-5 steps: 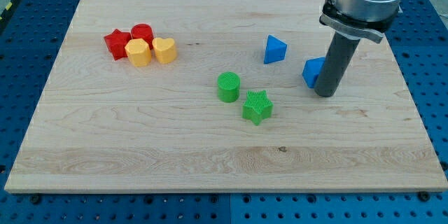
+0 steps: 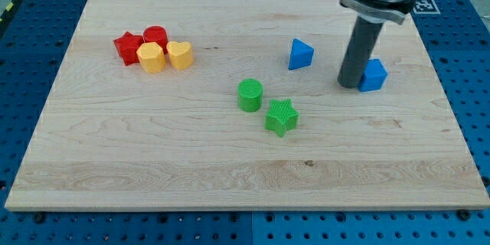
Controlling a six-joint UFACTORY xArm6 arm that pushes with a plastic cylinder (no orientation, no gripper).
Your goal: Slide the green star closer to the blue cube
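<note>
Upper part of arm cut off by the view's top edge; only the grey collar and dark rod visible. Left part of blue cube (image 2: 374, 75) hidden behind the rod, so exact contact hard to judge. No fingers on this rig, hence nothing spread, pressed or pinched; just my tip (image 2: 351, 86) resting on the wooden board (image 2: 230, 176).

Far to the view's left of my tip, near the board's upper left: red star (image 2: 128, 47), red cylinder (image 2: 155, 36), yellow hexagonal block (image 2: 151, 57) and yellow heart (image 2: 180, 54), bunched together and touching. Nearer, left of and below my tip: green cylinder (image 2: 249, 95), then green star (image 2: 282, 116) just beside it toward the view's lower right, well apart from my tip. Blue triangular block (image 2: 300, 53) left of and slightly above my tip, near but separate. Blue cube immediately on the view's right of my tip, seemingly touching the rod.
</note>
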